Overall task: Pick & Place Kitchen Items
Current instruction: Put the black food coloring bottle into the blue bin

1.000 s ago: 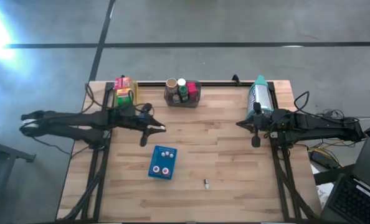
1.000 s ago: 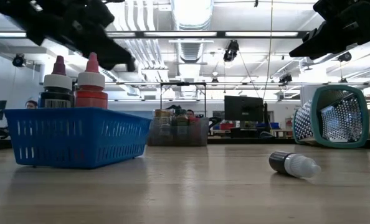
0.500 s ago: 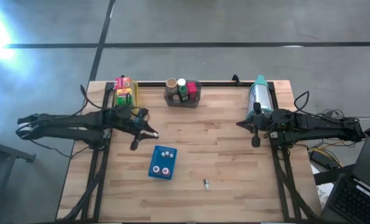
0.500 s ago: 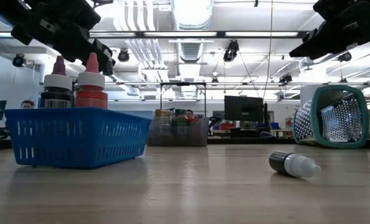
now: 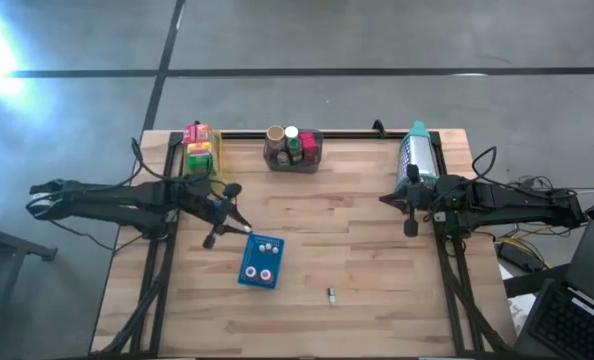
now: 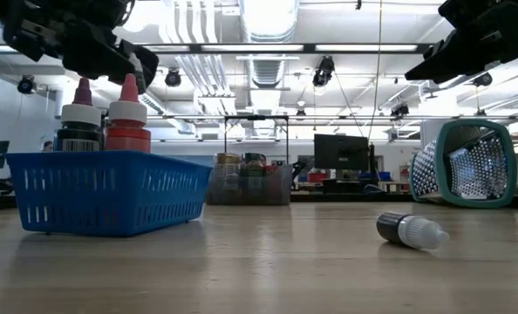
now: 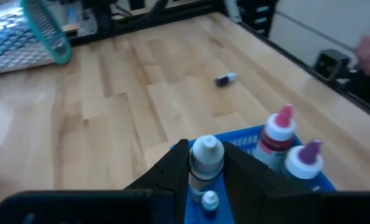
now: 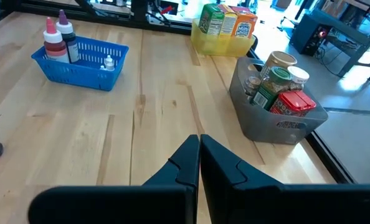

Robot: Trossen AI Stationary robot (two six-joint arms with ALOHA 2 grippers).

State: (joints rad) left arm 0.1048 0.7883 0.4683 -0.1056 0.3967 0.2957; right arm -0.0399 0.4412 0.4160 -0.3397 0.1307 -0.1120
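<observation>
A small white-capped bottle [image 7: 206, 157] is pinched between the fingers of the left gripper [image 7: 205, 163], held just above the blue tray [image 5: 260, 262], at the tray's back-left corner as the overhead camera shows it. Directly under the held bottle, inside the tray, lies a tiny white bottle [image 7: 210, 200]. Also standing upright in the tray are two taller bottles side by side: one with a pink tip and red body [image 7: 278, 130], one with a purple tip and dark body [image 7: 304, 160]. They rise above the tray's slatted wall in the table-level view.

Off the tray's front right, well apart from it, a small dark bottle with a pale cap [image 6: 409, 230] lies on its side on the bare wood table [image 5: 357, 230].

Behind the tray, along the table's far edge, a grey bin [image 8: 278, 123] holds jars and cans, among them a green-labelled one and a red packet. Left of that, a yellow bin [image 8: 225, 41] carries green and orange cartons.

Far to the tray's right, a metal box grater with teal ends lies tipped over near the far right corner. Near it the right gripper [image 8: 199, 163] hangs over the table with its fingers pressed together on nothing.
</observation>
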